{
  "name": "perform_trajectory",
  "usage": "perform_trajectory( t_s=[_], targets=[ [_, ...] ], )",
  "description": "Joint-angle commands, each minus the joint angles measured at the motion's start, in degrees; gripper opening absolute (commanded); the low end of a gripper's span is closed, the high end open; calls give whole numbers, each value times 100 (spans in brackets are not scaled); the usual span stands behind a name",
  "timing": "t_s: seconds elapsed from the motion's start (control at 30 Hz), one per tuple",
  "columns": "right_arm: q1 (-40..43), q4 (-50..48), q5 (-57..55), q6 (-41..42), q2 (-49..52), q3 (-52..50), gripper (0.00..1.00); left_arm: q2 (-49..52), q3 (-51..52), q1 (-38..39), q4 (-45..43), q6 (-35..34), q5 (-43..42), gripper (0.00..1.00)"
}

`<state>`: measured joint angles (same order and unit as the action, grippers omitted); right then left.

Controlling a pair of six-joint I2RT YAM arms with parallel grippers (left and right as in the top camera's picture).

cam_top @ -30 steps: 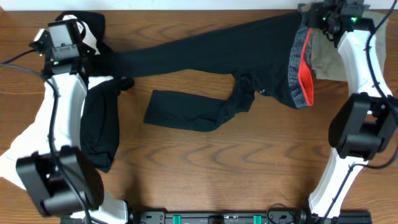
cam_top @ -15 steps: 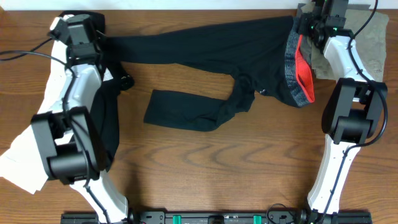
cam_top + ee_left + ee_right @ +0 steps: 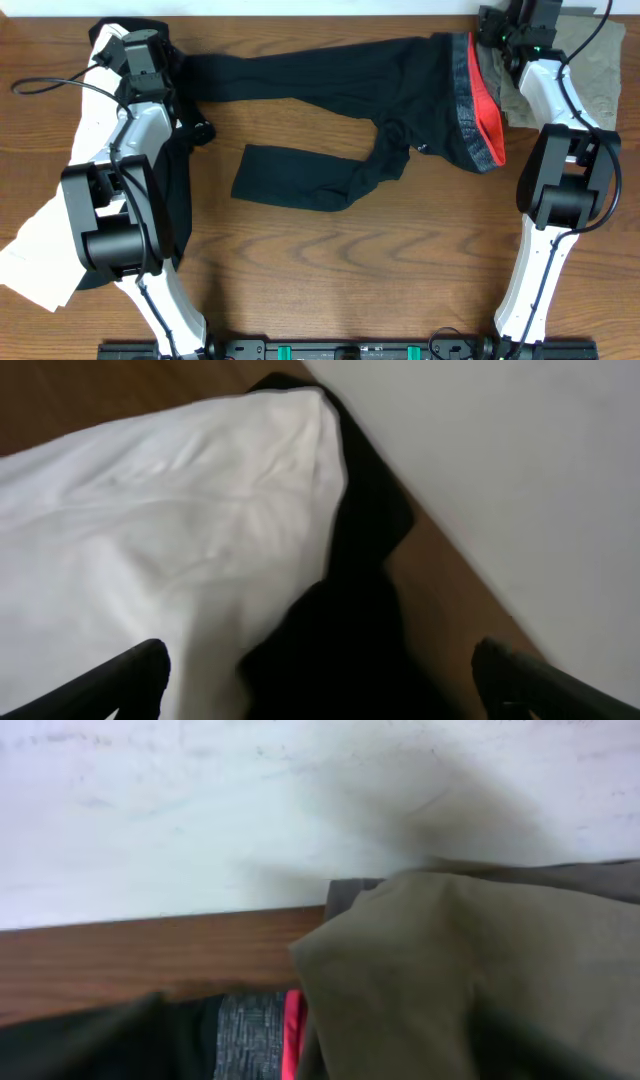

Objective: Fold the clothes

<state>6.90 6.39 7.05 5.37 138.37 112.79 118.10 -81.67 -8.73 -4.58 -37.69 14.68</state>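
— As we scan from the left, where do the leggings (image 3: 330, 70) lie?
— Spread across our counter (image 3: 330, 270). At their left end our left claw (image 3: 320, 660) stands wide open over a white piece (image 3: 150, 510). Beyond their waistband (image 3: 478, 100), by the khaki piece (image 3: 470, 970), is our right claw (image 3: 515, 22), open too.

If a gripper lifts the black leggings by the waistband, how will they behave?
Probably floppy: the black leggings lie flat with one leg crumpled. The legs would likely hang and drag. The waistband looks thicker, perhaps an easier grip.
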Motion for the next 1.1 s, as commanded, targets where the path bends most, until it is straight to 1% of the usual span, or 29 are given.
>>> perform_trajectory(
  t_s=[0.0,0.07,0.13,0.23,0.3,0.43,0.5,0.57,0.67,0.77,0.83,0.97,1.07],
  targets=[
    [48,205,7,81,-293,127,99,-343,-433,-122,544,472,-13,98],
    [48,479,-9,72,-581,146,99,-597,-599,-168,1102,487,-44,98],
    [55,911,-39,26,-970,160,99,-935,-699,-199,1681,640,-264,98],
    [52,1921,13,13,-1633,160,99,-1561,-708,-190,2632,1117,-981,98],
    [55,2599,166,13,-2037,160,99,-1950,-708,-140,3416,1368,-1373,98],
    [55,3641,804,13,-2664,157,99,-2367,-706,28,4769,1609,-1451,98],
    [55,4113,1001,13,-2846,157,99,-2376,-697,151,5318,1742,-1453,100],
    [55,4507,1086,13,-2905,157,99,-2354,-577,286,5713,1759,-1469,98],
    [55,5051,1123,13,-2898,151,99,-2330,-267,518,6006,1893,-1519,95],
    [52,5497,1121,13,-2896,144,99,-2326,170,772,5969,2122,-1753,94],
    [42,5665,1119,13,-2896,144,99,-2321,444,922,5897,2212,-1801,93],
    [35,5768,1117,-83,-2896,142,98,-2262,855,1187,5770,2249,-1821,89],
    [20,5768,1117,-138,-2894,142,98,-2256,1215,1364,5427,2271,-1816,78]
  ],
)
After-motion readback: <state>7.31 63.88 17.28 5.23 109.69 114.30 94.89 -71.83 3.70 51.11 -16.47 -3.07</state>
